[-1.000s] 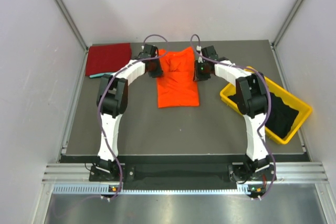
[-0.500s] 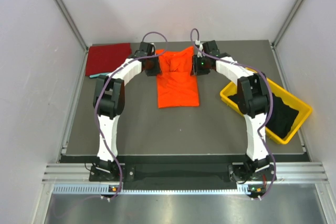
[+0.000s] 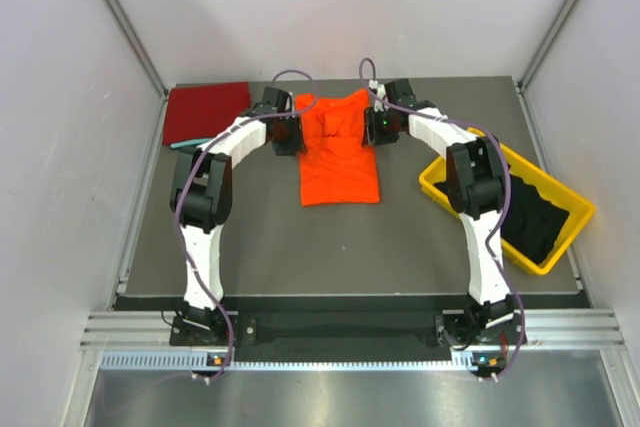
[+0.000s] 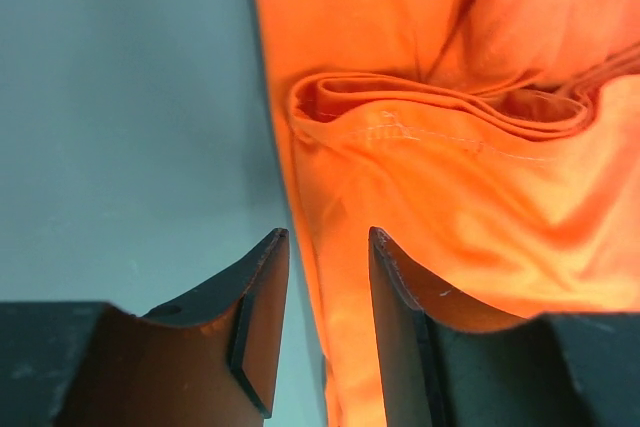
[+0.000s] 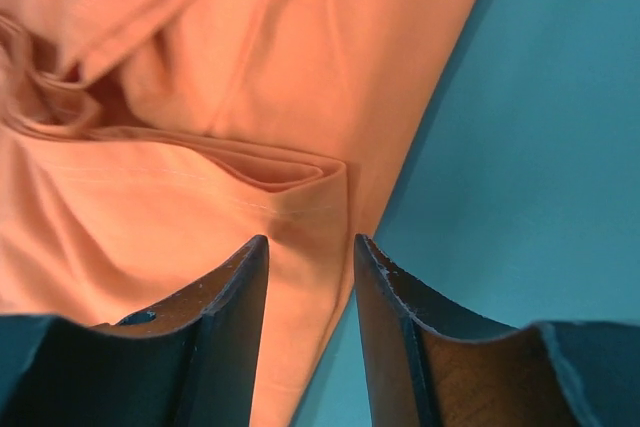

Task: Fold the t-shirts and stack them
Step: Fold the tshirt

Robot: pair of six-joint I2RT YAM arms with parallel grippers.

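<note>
The bright orange t-shirt (image 3: 339, 162) lies partly folded at the far middle of the table, its top part bunched in folds. My left gripper (image 3: 288, 135) is at the shirt's left edge. In the left wrist view the gripper (image 4: 328, 242) is open, its jaws straddling the edge of the orange cloth (image 4: 450, 197). My right gripper (image 3: 378, 129) is at the shirt's right edge. In the right wrist view it (image 5: 310, 247) is open, straddling the folded edge of the orange cloth (image 5: 150, 197). A folded dark red t-shirt (image 3: 205, 112) lies at the far left with a teal strip (image 3: 183, 144) beside it. Black t-shirts (image 3: 535, 215) fill the bin.
The yellow plastic bin (image 3: 438, 185) stands at the right edge of the grey table (image 3: 330, 247). White walls and metal frame rails close in the table at the left, back and right.
Both grippers have opened wider at the orange shirt's sides. The shirt itself has not visibly moved.
</note>
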